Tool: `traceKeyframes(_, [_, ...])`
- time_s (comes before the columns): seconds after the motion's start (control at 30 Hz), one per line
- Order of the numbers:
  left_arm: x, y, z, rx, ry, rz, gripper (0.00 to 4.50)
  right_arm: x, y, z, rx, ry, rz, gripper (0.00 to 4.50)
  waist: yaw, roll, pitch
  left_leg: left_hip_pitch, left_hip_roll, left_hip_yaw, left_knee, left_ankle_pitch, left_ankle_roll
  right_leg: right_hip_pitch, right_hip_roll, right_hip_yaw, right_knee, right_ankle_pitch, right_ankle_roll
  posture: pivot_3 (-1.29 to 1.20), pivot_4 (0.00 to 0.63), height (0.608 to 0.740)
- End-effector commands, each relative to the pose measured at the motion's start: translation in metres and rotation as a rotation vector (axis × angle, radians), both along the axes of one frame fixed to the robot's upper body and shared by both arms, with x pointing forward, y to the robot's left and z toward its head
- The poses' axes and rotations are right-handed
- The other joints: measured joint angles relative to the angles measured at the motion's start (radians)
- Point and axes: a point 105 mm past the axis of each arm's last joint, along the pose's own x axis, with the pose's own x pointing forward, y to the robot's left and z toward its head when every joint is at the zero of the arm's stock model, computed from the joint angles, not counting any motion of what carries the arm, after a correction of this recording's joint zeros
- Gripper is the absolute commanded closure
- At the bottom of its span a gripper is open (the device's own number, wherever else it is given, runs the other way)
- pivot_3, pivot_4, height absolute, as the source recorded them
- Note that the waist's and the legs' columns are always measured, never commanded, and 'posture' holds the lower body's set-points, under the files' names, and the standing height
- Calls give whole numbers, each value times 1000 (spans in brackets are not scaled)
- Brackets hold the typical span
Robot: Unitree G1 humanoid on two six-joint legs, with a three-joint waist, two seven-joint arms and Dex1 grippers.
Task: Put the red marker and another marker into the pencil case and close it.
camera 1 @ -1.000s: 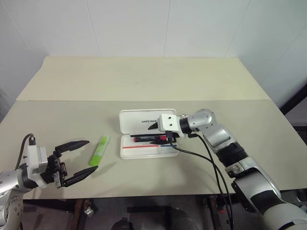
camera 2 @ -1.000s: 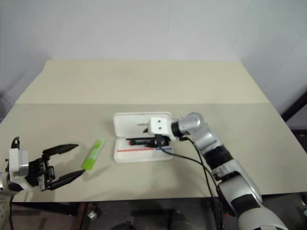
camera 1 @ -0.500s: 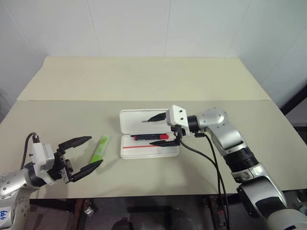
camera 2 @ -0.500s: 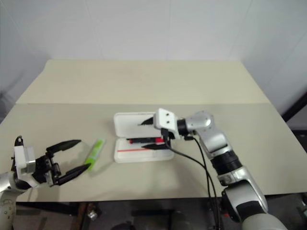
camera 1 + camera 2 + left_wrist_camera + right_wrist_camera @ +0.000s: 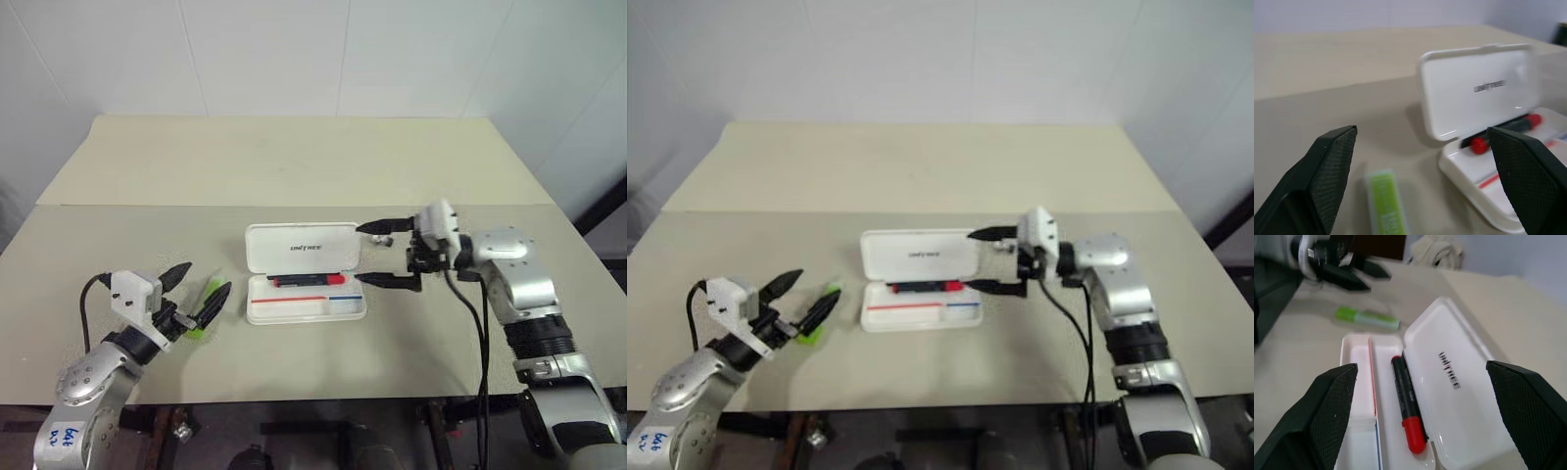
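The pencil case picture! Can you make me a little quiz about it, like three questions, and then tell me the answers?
1. True or false: the red marker already lies inside the open pencil case.
2. Where is the green marker?
A) in the case
B) on the table beside the case
C) held by a gripper
3. Fill in: the left gripper is open, with the green marker between its ____.

Key
1. True; it lies in the tray next to the raised lid.
2. B; it lies on the table on the side of the left gripper.
3. Fingers; they stand on either side of it and have not closed.
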Motion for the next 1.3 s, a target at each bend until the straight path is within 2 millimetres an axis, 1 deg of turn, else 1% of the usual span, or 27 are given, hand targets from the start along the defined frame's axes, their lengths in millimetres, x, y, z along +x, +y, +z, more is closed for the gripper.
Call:
traceKeyframes(0.03, [2,-6,8,-5,-4,71,0,-2,-18,5,19,-15,-14,41,0,0,0,0,0,0,1,0,0,0,0,0,-1,0,0,0,150,740])
traceKeyframes(0.13, [4,-9,1,-19,58,123,0,-11,-26,-7,-69,-40,48,41,1,0,0,1,0,-1,1,1,0,0,0,0,0,0,0,0,150,740])
traceKeyframes(0.27, [3,-14,-9,-30,123,142,0,-12,-31,-6,-56,-36,30,41,-1,0,0,1,-1,-1,1,1,0,1,0,0,0,0,0,0,150,740])
traceKeyframes(0.37, [4,-17,-20,-29,179,149,0,-16,-34,-11,-86,-26,50,41,1,0,0,1,-1,-1,1,1,-1,1,0,1,0,0,0,0,150,740])
traceKeyframes(0.47, [6,-18,-29,-24,235,159,0,-14,-34,-15,-98,-34,33,41,2,0,0,1,-1,-1,1,1,-1,1,0,1,0,0,0,0,150,740])
traceKeyframes(0.57, [5,-15,-35,-25,286,183,0,-17,-33,-8,-34,-26,36,41,2,0,0,1,-1,-1,2,1,-1,1,0,1,0,0,0,0,150,740])
traceKeyframes(0.67, [4,-9,-38,-11,316,209,0,-23,-40,-3,6,-5,49,41,4,0,0,1,-1,-2,2,1,-1,1,0,1,0,0,0,0,150,740])
traceKeyframes(0.8, [6,-3,-41,4,340,226,0,-28,-48,-3,40,34,54,41,6,0,0,1,-1,-2,2,1,-1,1,0,1,-1,0,0,0,150,740])
traceKeyframes(0.9, [7,1,-49,25,393,240,0,-27,-52,-9,5,37,40,41,6,0,0,1,-1,-2,2,1,-1,1,0,1,0,0,0,0,150,740])
traceKeyframes(1.03, [8,-1,-51,22,413,230,0,-25,-51,-11,-3,25,26,41,4,0,0,3,-1,-2,2,2,-2,2,0,1,1,0,0,0,150,740])
traceKeyframes(1.07, [8,-1,-51,21,414,227,380,-25,-50,-11,-1,23,23,0,3,0,0,3,-1,-2,2,3,-2,2,0,1,1,0,0,0,150,740])
traceKeyframes(1.1, [9,-2,-51,18,411,225,542,-24,-49,-12,-2,20,20,0,4,0,0,3,-1,-2,2,3,-2,2,0,1,1,0,0,0,150,740])
traceKeyframes(1.13, [9,-2,-50,13,405,225,819,-24,-49,-12,-2,17,18,0,3,0,0,3,-1,-2,2,3,-2,2,0,1,1,0,0,0,150,740])
traceKeyframes(1.23, [10,-3,-51,8,407,217,1809,-23,-48,-12,0,12,11,0,4,0,0,2,-2,-2,2,3,-2,2,0,1,1,0,0,0,150,740])
traceKeyframes(1.3, [11,-3,-50,7,404,218,2388,-21,-47,-12,1,7,6,0,5,0,0,2,-2,-2,2,3,-2,2,0,1,0,0,0,0,150,740])
